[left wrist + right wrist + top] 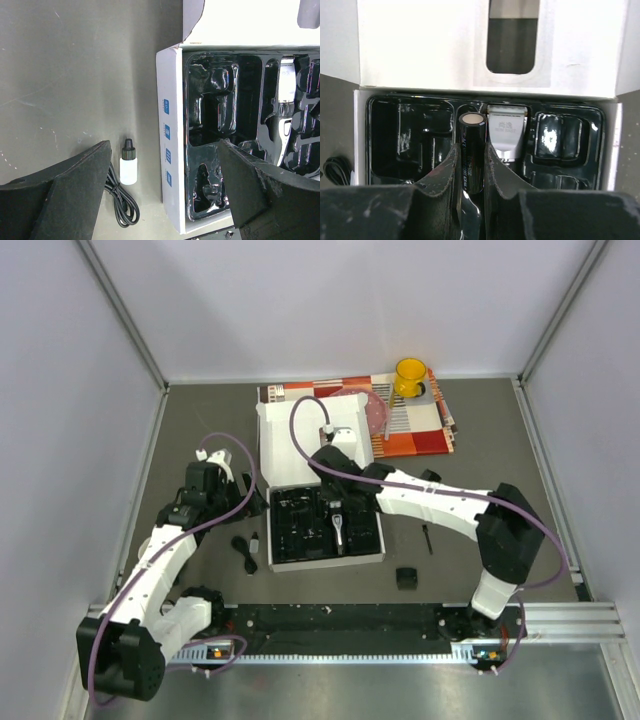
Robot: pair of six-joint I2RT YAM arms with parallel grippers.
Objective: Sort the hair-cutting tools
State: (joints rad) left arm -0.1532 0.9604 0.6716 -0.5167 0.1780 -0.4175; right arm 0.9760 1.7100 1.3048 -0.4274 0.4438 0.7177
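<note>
Two arms work at the white box (285, 455), whose lid stands open at the back and whose black tray (210, 115) fills the front. Over the tray's middle hangs the right gripper (472, 162), its fingers (445, 170) pressed against both sides of a black cylinder (472, 135) with a pale end. Just right of it, the clipper (506, 132) lies in its tray slot, silver head toward the lid. By the box's left wall the left gripper (165, 145) hovers above the table (60, 75), fingers spread wide and holding nothing. Beneath it lie the coiled black cord (122, 207) and, just beside it, a small white bottle (128, 165) with a black cap. Right of the box, a thin black stick (427, 538) and a guard comb (406, 578) lie apart on the table
</note>
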